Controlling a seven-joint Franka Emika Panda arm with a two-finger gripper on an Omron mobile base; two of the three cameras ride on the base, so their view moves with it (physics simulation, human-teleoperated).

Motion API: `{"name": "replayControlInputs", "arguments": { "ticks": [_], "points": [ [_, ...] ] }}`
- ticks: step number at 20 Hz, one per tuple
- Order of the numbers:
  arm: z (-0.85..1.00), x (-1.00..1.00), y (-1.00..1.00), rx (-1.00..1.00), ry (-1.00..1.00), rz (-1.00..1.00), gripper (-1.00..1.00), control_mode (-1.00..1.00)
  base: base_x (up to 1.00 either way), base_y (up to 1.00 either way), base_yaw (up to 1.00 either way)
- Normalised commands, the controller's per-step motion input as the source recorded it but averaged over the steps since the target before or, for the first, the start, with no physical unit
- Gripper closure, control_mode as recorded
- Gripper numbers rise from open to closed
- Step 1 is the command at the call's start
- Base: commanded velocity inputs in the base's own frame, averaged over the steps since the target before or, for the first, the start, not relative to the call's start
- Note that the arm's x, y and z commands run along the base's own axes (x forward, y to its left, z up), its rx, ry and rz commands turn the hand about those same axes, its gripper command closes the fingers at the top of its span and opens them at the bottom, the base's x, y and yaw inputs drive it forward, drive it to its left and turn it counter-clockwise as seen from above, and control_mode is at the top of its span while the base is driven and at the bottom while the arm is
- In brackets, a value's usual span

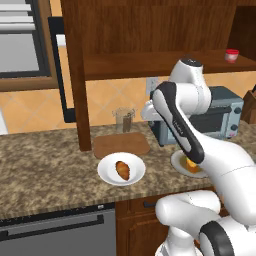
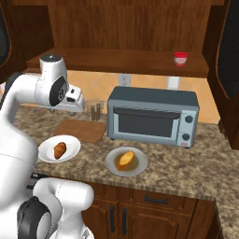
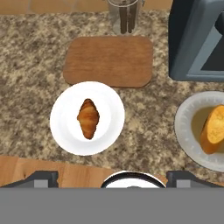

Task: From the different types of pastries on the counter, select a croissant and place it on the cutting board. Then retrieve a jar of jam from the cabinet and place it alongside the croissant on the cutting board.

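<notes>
A long speckled brown-and-tan granite counter (image 1: 45, 165) is seen running beneath a large dark brown wooden wall cabinet (image 1: 77, 75) in a rendered kitchen, with a grey toaster oven (image 2: 151, 116) set against the tiled wall. The small oblong orange-brown croissant (image 3: 88, 118) is shown lying on a round white plate (image 3: 63, 129) near the counter's front edge, just in front of the flat reddish-brown wooden cutting board (image 3: 109, 61), which is bare. To the right, a rounder yellow-orange pastry (image 3: 212, 129) is pictured on a second, greyish plate (image 3: 188, 131) in front of the oven. A clear glass container with dark contents (image 1: 124, 120) is placed behind the board, close to the cabinet's thick side post. The tiny pale jar of jam with a red lid (image 2: 180, 58) is seen standing upright on the cabinet's shelf, above the toaster oven and well apart from the board. The white arm's two-finger gripper (image 3: 112, 177) is held above the counter's front edge, looking down on the plates and board; its dark fingertips (image 3: 41, 178) are spread wide at either side of the hand view, with nothing grasped between them and nothing touched.
</notes>
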Motion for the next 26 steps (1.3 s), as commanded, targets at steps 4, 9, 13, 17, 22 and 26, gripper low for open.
{"name": "replayControlInputs", "arguments": {
  "ticks": [4,9,13,17,22,26],
  "points": [
    [-0.37,-0.58,0.11,0.0,-0.01,0.0,-1.0,-1.0,0.0,0.0,0.0],
    [-0.27,0.19,0.1,0.0,0.02,0.0,-1.0,-1.0,0.0,0.0,0.0],
    [-0.33,0.15,0.31,0.0,0.0,0.11,-1.0,-1.0,0.0,0.0,0.0],
    [-0.35,0.0,0.54,0.01,0.0,0.14,-1.0,-1.0,0.0,0.0,0.0],
    [-0.44,0.05,0.18,0.0,0.0,0.12,-1.0,-1.0,0.0,0.0,0.0],
    [-0.51,0.48,0.08,0.0,-0.01,0.07,-1.0,-1.0,0.0,0.0,0.0]
  ]
}}
